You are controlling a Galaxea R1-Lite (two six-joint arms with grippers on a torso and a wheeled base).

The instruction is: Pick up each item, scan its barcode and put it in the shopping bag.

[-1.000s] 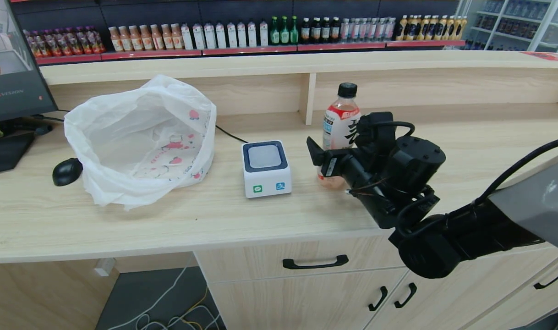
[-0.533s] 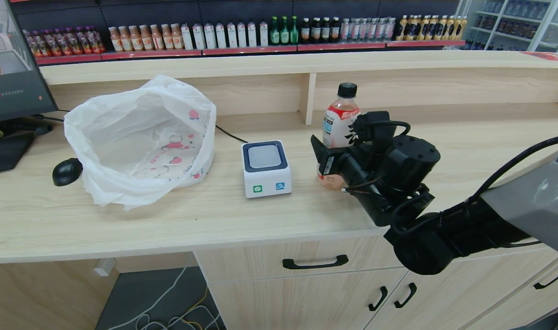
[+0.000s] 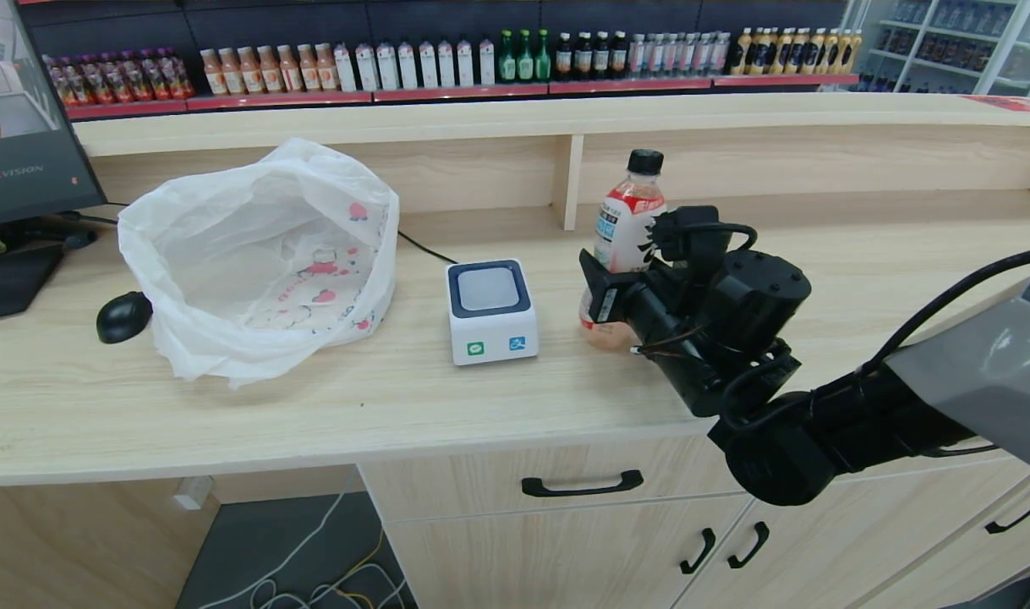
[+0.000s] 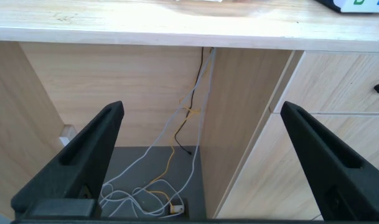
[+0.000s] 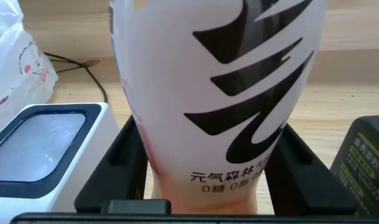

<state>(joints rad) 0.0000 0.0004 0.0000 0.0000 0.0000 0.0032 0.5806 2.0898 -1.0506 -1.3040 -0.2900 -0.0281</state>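
Observation:
A drink bottle [image 3: 623,227] with a black cap and a white and red label stands on the wooden counter [image 3: 329,406], leaning slightly. My right gripper [image 3: 620,292] is shut on its lower half, one finger on each side. The right wrist view has the bottle [image 5: 220,93] pressed between both black fingers [image 5: 117,168]. A white barcode scanner [image 3: 490,309] sits just left of the bottle. Further left, the white plastic shopping bag [image 3: 261,254] stands with its mouth open. My left gripper [image 4: 201,162] is open below the counter's edge, with nothing between its fingers.
A black mouse [image 3: 124,316] lies left of the bag, beside a monitor [image 3: 20,144]. A raised shelf [image 3: 566,118] with an upright divider [image 3: 569,182] backs the counter. Drawers with black handles [image 3: 581,486] sit below. Loose cables [image 4: 177,162] hang in the open space under the counter.
My right gripper shut on the bottle. The bottle now leans a little, its base shifted left and its cap right. Bag and scanner stayed put.

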